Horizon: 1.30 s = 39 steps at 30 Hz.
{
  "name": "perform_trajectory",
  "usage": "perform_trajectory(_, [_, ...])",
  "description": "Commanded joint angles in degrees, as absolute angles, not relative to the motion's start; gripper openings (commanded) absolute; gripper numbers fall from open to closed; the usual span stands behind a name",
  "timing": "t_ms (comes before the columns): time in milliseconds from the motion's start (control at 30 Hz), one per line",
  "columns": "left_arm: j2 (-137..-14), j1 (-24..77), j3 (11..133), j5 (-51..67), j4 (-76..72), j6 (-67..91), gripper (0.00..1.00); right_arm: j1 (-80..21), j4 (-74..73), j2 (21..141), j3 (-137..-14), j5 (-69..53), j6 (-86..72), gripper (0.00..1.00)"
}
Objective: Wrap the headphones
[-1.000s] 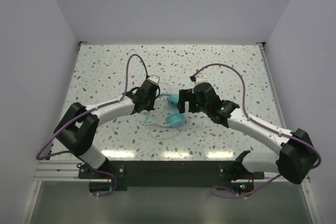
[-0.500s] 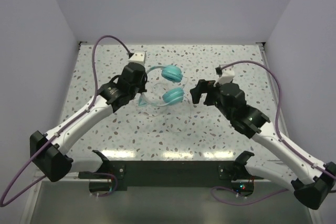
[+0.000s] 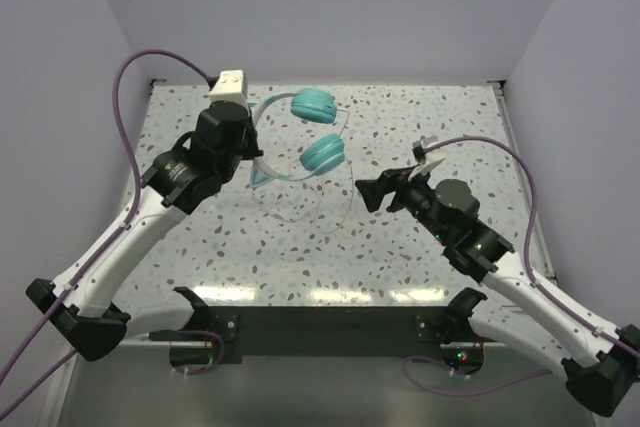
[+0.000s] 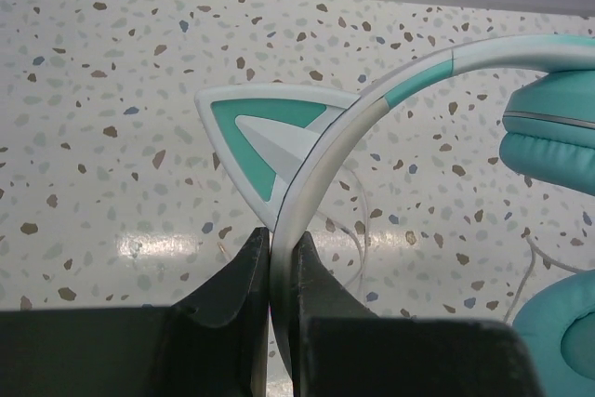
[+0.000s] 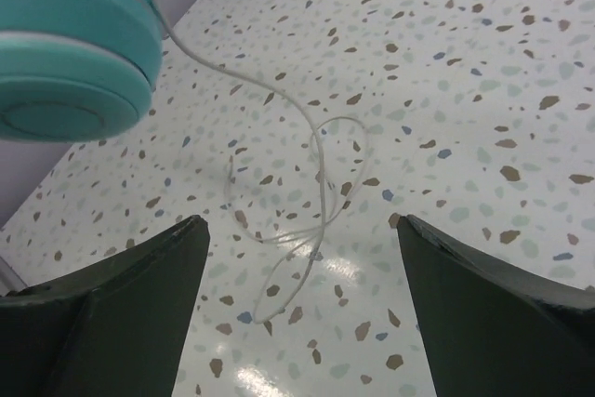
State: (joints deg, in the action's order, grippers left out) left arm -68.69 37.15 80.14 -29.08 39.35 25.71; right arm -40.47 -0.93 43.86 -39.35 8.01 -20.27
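With the left gripper (image 4: 277, 241) clamped on the pale headband of the teal, round-cupped cat-ear headphones (image 3: 313, 104), held above the speckled table's (image 3: 450, 117) far middle, wrapping looks unstarted: the thin pale cable (image 5: 320, 174) dangles loose before the right gripper's (image 5: 299, 222) wide-apart jaws.

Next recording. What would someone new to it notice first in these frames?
The teal headphones at the far middle, their cat-eared headband pinched in the shut left gripper and held above the speckled table. Next, the thin pale cable trailing from an ear cup into loose loops on the table, right in front of the wide-open right gripper.
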Motion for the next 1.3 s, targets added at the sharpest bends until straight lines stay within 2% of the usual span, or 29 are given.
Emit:
perform_trajectory(0, [-64.69,36.91,84.72,-29.97,38.05,29.62,0.00,-40.52,11.85,50.70,-35.69,-1.13,-20.56,0.83])
perform_trajectory(233, [-62.67,36.91,84.64,-31.81,37.71,33.22,0.00,-40.60,27.66,62.57,-31.03,-3.96,-27.33,0.76])
perform_trajectory(533, [-60.82,36.91,83.76,-33.13,35.78,38.49,0.00,-44.55,41.56,74.07,-30.14,4.56,-32.08,0.60])
perform_trajectory(633, [-60.73,36.91,83.93,-33.92,35.77,40.60,0.00,-49.20,41.40,77.94,-32.77,9.13,-30.50,0.53])
perform_trajectory(767, [-59.77,36.91,84.55,-35.94,36.47,44.11,0.00,-50.71,44.38,81.47,-33.13,12.47,-31.99,0.49])
perform_trajectory(900, [-58.62,36.91,83.94,-37.35,36.39,48.94,0.00,-51.42,46.76,84.28,-33.66,14.67,-33.31,0.40])
perform_trajectory(1167, [-55.90,36.91,80.60,-38.49,34.98,53.35,0.00,-51.86,45.45,89.11,-37.52,19.07,-31.03,0.35])
perform_trajectory(1267, [-55.20,36.91,80.33,-39.81,35.51,54.49,0.00,-52.03,44.74,90.17,-38.93,19.07,-30.41,0.29])
